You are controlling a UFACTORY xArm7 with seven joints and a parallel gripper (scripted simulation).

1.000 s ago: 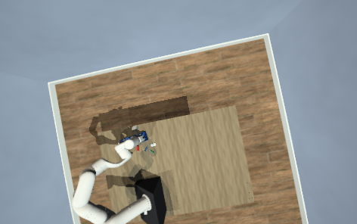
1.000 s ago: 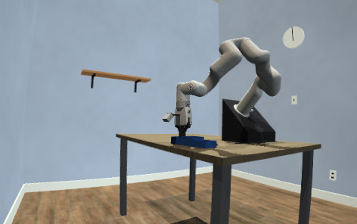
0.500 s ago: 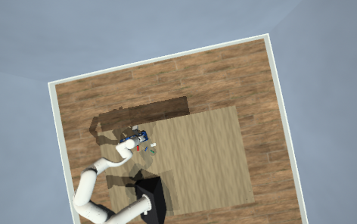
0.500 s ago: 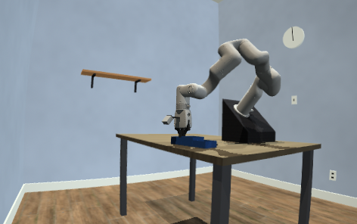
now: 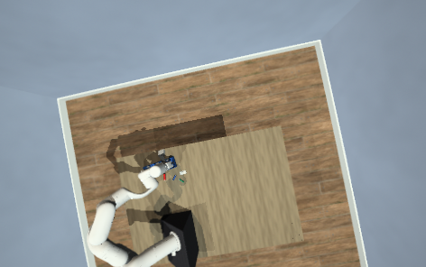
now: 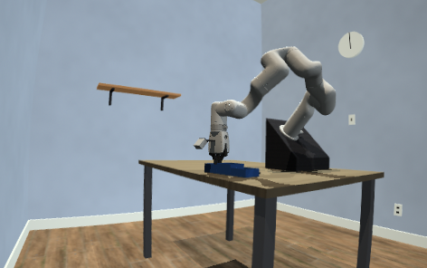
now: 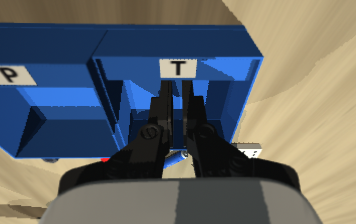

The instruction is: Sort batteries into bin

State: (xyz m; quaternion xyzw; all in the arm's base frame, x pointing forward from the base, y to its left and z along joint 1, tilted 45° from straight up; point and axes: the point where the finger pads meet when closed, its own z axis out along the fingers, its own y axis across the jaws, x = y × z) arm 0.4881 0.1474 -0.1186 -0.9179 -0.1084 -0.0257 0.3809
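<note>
Blue bins (image 7: 70, 55) with white labels, black letters T (image 7: 178, 68) and P (image 7: 10, 76); black end effector (image 7: 177, 105); tan wood-grain desk (image 7: 310, 60).

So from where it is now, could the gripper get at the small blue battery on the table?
Probably yes, though not directly. The gripper, slightly open and empty, sits low inside bin T; the blue battery lies outside its near wall, so lifting out first seems necessary.

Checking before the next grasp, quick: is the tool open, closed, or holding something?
Tool: slightly open, holding nothing, fingers inside the blue plastic bin marked T.
</note>
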